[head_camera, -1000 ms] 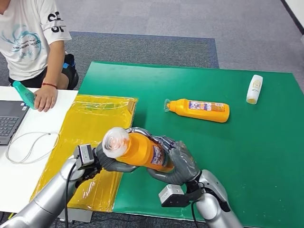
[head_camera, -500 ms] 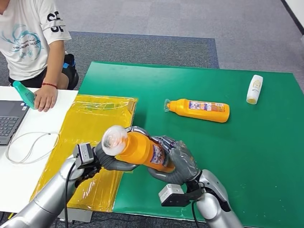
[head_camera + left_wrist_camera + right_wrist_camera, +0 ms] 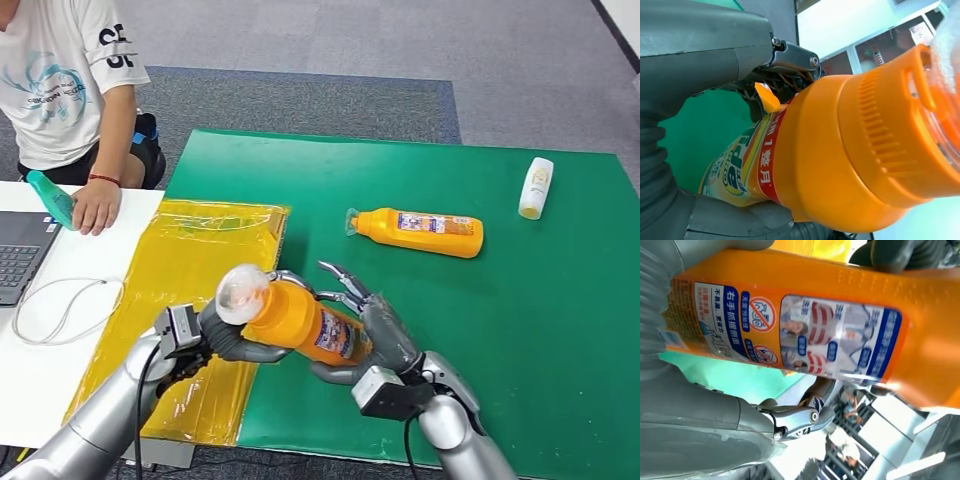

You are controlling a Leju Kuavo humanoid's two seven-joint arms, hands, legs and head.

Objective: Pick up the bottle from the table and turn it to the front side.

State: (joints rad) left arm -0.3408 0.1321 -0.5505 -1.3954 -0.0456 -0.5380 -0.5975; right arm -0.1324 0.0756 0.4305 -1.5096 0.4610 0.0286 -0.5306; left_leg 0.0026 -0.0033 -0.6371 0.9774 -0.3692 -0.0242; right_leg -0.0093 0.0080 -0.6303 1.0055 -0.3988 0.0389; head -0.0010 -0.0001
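Observation:
An orange bottle (image 3: 302, 320) with a clear round cap is held tilted above the near edge of the green mat (image 3: 528, 330), cap toward the left. My left hand (image 3: 226, 340) grips it from below near the neck; the left wrist view shows the bottle (image 3: 836, 145) close up between the thumb and fingers of that hand (image 3: 696, 55). My right hand (image 3: 381, 335) sits at the bottle's base with its fingers spread and lifted off the body. In the right wrist view the back label of the bottle (image 3: 828, 315) faces the camera, next to the hand (image 3: 696, 425).
A second orange bottle (image 3: 419, 232) lies on its side mid-mat, and a small white bottle (image 3: 536, 187) lies at the far right. A yellow plastic bag (image 3: 189, 260) lies left of the mat. A person (image 3: 68, 90) sits at the white table holding a teal bottle (image 3: 51, 198), beside a laptop (image 3: 19, 255) and a cable (image 3: 64, 305).
My right hand has opened: its fingers, wrapped round the bottle's lower body before, now stand spread and clear of it. The left hand keeps its grip; the bottle has barely moved.

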